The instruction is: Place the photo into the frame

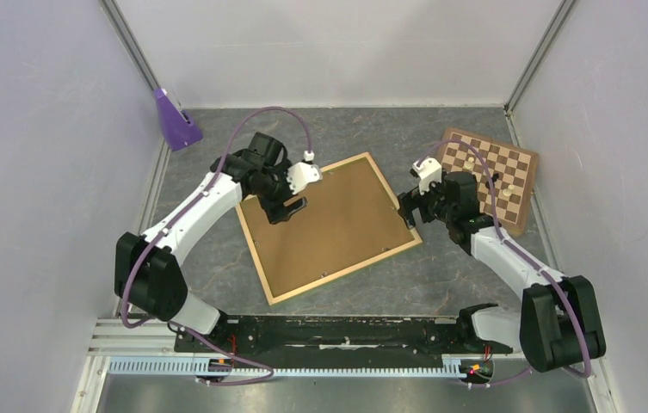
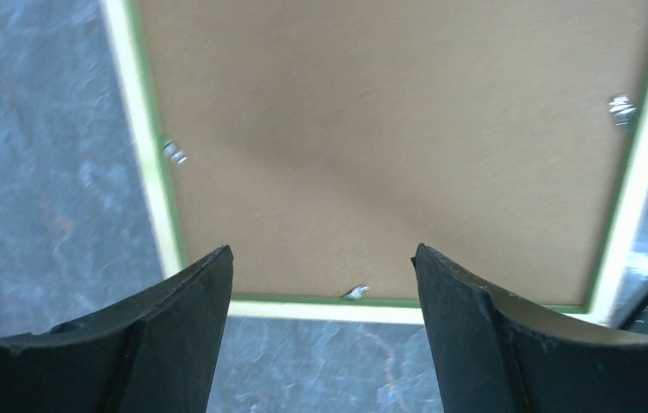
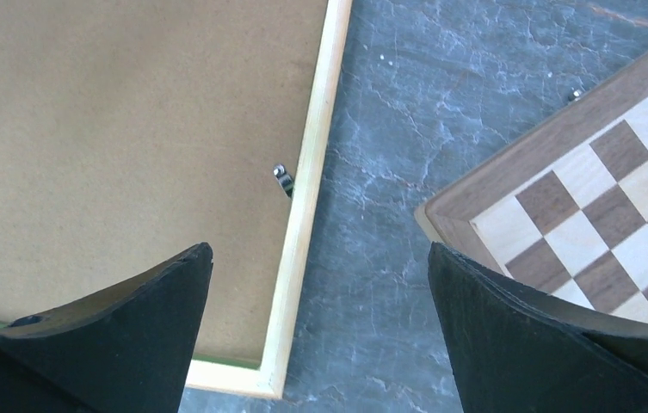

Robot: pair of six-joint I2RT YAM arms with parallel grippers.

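- Frame point(image 1: 346, 271) lay flat mid-table point(image 1: 458, 275), pale back up, brown panel point(image 1: 337, 224) inside.
- Left gripper point(image 1: 286, 209) hung spread over its left part, empty.
- Right gripper point(image 1: 408, 211) stood spread over its right rail, beside chessboard point(image 1: 492, 172).

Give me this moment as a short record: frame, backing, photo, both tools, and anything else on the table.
frame: lying back face up
hardboard panel: seated inside the frame
photo: not in view
left tool: open, empty, over the hardboard panel
right tool: open, empty, over the frame's chessboard-side rail
chessboard: right of the frame, not touching it
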